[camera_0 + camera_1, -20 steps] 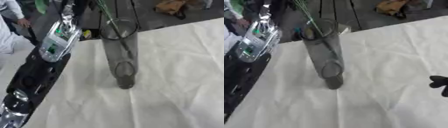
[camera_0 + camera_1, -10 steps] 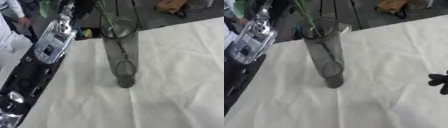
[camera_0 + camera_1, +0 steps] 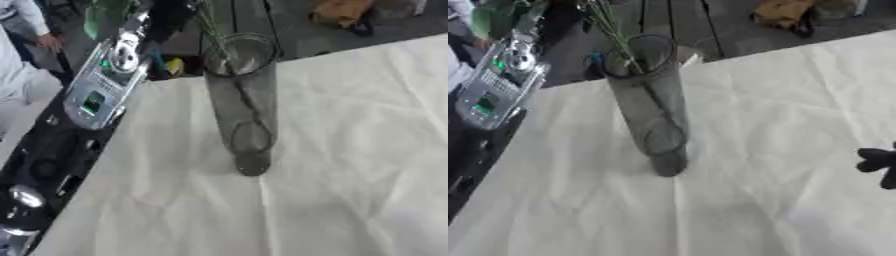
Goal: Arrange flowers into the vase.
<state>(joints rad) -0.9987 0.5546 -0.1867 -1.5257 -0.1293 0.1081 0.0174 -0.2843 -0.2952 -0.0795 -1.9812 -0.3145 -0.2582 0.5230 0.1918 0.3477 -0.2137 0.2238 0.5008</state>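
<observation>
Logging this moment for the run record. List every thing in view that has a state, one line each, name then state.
vase: upright on the white cloth, clear glass, mouth open.
flower stems: green, standing in the vase, rising out of its mouth.
left arm: stretched along the table's left edge toward the vase top; its hand is not visible.
right hand: at the right edge, only dark fingers show, resting apart from the vase.
white cloth: spread flat, creased.

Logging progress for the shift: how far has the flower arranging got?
Partly done: thin green stems already stand in the tall clear glass vase on the white tablecloth. The left arm reaches up past the vase; its robot hand is hidden. The right robot hand rests at the edge. No loose flowers show, so what is left is unclear.
</observation>
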